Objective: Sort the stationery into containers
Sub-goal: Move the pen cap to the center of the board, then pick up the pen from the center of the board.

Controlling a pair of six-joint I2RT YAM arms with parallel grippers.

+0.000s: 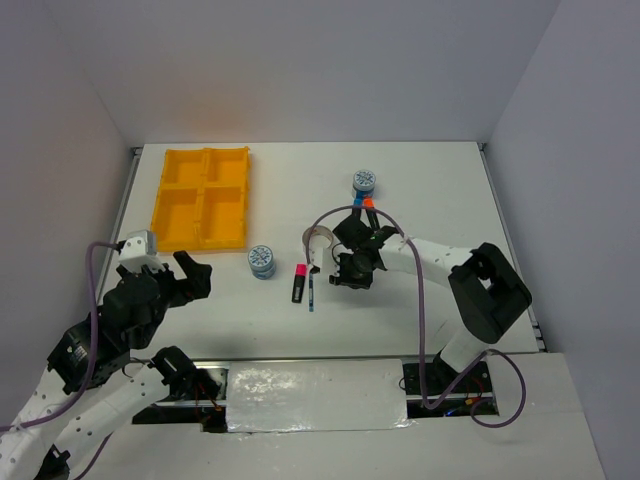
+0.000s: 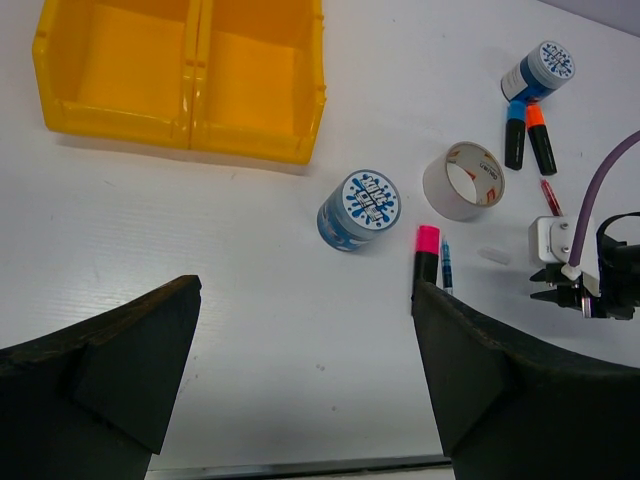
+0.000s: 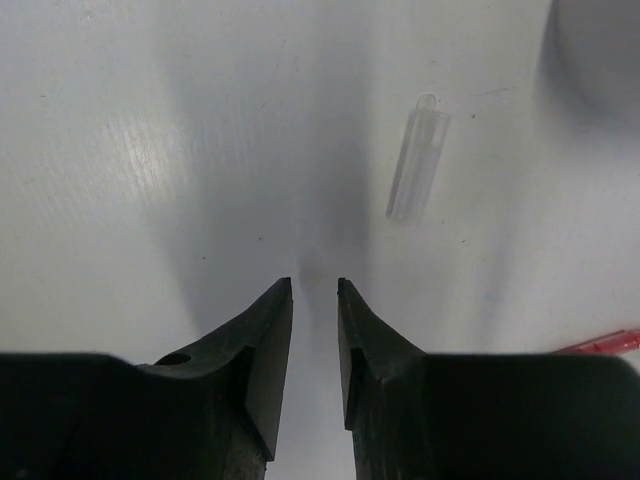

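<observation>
Just ahead of the right tool (image 3: 314, 282) and a touch to its right lies a clear pen cap (image 3: 418, 165), its long axis running almost straight away from the tips. Hard beside the tool's right finger, a sliver of red pen (image 3: 608, 343) pokes in, flat on the desk (image 3: 120, 150). The fingers are nearly pressed together, a thin slit, nothing between them. This arm is the nearer one by far. The left tool (image 2: 305, 288) hangs spread wide, well apart, nearer the yellow tray (image 2: 190, 125). That pen looks thin and low, so I'd say the tool must swing right and spread first.
</observation>
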